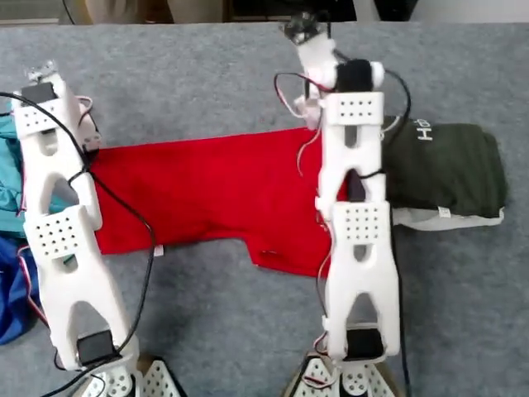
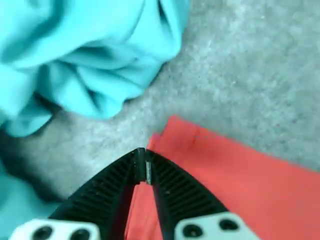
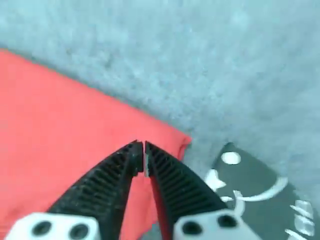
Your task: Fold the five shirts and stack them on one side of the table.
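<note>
Tension is what this fold needs, to my eye: the red shirt lies spread as a long band across the grey felt-like table cover between the two arms, and each claw sits at one end of its far edge. The left gripper has its ribbed black jaws brought together right at the shirt's hemmed corner. The right gripper is likewise closed over the opposite corner. Whether either actually nips cloth I cannot tell. A good fold would lift both corners evenly, keep the edge taut between them, and lay it flush on the near edge. Limp knit like this will likely sag in the middle, and the napped cover may drag at it. Just beside the right end, a dark green folded shirt with white print rests on a white folded one. A crumpled teal shirt and a blue shirt wait by the left arm.
</note>
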Controlling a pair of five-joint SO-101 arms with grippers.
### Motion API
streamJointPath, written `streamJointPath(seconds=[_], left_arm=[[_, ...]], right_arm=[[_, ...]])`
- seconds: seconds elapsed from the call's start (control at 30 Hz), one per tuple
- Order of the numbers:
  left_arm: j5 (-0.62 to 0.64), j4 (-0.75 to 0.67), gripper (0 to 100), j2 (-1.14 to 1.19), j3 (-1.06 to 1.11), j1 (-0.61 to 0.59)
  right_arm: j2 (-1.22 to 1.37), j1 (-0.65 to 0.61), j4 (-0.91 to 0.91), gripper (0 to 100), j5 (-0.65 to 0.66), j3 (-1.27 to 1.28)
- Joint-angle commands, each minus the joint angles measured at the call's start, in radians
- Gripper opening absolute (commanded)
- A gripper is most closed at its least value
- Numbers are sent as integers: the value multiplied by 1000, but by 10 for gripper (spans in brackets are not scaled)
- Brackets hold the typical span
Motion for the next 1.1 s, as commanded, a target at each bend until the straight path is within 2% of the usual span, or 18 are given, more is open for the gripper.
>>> streamJointPath(seconds=[0.0, 0.13, 0.23, 0.33, 0.53, 0.63, 0.87, 0.9, 0.97, 1.07], left_arm=[[-23, 133, 19, -15, -198, -12], [-31, 138, 19, -53, -270, -23], [-32, 138, 18, -140, -186, -32], [-55, 138, 18, -277, -20, -35], [-60, 95, 19, -684, 511, -57], [-57, -118, 19, -808, 853, -57], [-54, -824, 19, -877, 1594, -17], [-54, -881, 19, -885, 1636, -6], [-57, -888, 19, -921, 1636, 2], [-58, -895, 19, -940, 1642, 2]], right_arm=[[-236, -21, 21, 22, -6, 88], [-522, -48, 21, 23, 6, 426], [-756, -97, 18, 24, 89, 756], [-964, -140, -23, 34, 149, 1076], [-1282, -159, -176, 156, 282, 1630], [-1380, -160, -230, 163, 361, 1859], [-1471, -160, -387, 166, 463, 2244], [-1480, -165, -391, 167, 485, 2270], [-1498, -202, -399, 172, 511, 2313], [-1535, -265, -393, 249, 509, 2354]])
